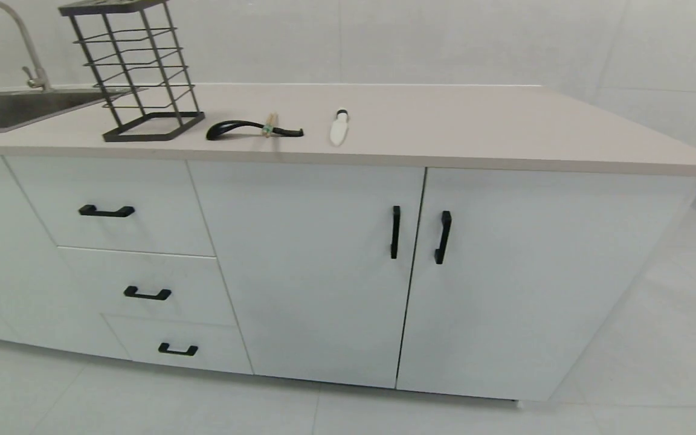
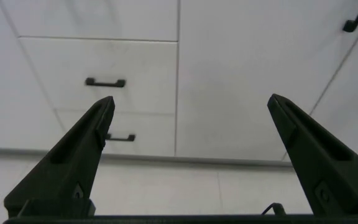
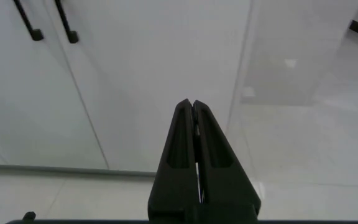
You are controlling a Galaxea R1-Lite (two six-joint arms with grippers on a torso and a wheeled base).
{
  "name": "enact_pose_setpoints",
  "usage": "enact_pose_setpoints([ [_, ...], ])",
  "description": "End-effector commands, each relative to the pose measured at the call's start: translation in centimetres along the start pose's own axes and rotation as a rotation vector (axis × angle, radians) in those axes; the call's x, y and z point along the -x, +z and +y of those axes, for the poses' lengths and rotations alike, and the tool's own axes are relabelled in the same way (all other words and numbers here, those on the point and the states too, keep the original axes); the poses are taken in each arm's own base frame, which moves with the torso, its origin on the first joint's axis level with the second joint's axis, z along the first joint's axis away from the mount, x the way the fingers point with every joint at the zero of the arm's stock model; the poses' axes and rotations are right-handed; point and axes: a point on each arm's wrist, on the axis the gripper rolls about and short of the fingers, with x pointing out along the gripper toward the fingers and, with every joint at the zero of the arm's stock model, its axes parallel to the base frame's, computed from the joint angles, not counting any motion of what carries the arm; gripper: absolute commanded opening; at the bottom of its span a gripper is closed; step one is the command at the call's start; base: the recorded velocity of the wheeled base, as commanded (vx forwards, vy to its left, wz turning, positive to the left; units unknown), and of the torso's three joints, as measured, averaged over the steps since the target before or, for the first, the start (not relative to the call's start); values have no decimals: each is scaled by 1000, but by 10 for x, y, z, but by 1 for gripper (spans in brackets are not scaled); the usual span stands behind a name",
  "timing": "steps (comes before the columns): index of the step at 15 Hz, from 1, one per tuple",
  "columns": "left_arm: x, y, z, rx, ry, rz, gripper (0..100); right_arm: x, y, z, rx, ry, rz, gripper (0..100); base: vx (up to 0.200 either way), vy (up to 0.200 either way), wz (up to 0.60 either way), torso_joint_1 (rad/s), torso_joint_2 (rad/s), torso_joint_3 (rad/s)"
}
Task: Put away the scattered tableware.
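While the left claw is parted and the right claw closed, the black spoon at eleven o'clock must likely be approached first.

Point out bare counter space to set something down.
Widest free patch: countertop from the white utensil to its right end. Crowded on the left: wire rack, black spoon and chopsticks lie close together, sink beyond.

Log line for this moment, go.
left gripper open | right gripper shut | black spoon, white utensil lying on counter | wire rack beside sink
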Motion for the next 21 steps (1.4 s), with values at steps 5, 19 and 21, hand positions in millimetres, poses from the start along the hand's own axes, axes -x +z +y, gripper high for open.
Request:
enact_pose_setpoints([
  [5,0,0,0,0,-1,-1,100,0,0,0,0,1,2,0,0,200,0,0,4,1],
  [19,0,0,0,-1,-1,-1,100,0,0,0,0,1,2,0,171,200,0,2,2,3],
  [21,0,0,0,0,-1,-1,100,0,0,0,0,1,2,0,100,100,0,-1,1,-1],
])
